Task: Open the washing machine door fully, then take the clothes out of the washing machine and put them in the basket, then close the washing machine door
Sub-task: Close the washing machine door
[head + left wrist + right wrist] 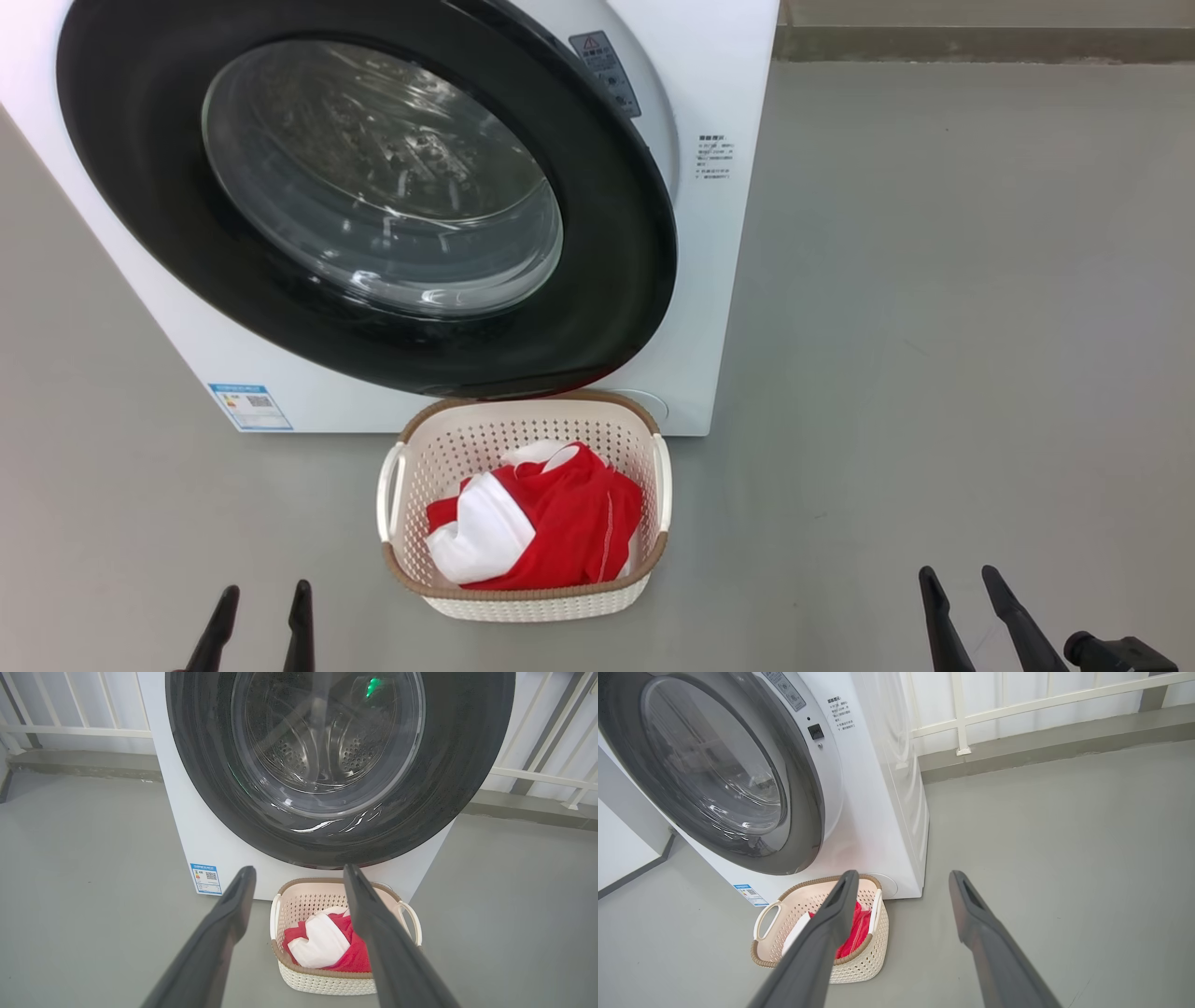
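Observation:
The white washing machine stands ahead, and its black-rimmed washing machine door lies over the opening; I cannot tell if it is latched. Through the glass the steel drum shows no fabric. On the floor in front sits the cream basket, holding the red and white clothes. My left gripper is open and holds nothing, low and left of the basket. My right gripper is open too, far right of it. The left wrist view looks past its gripper at the door, the basket and the clothes.
Grey floor stretches right of the machine. A white railing on a low kerb runs behind. A blue label sticker marks the machine's lower left front. In the right wrist view the basket sits left of the gripper.

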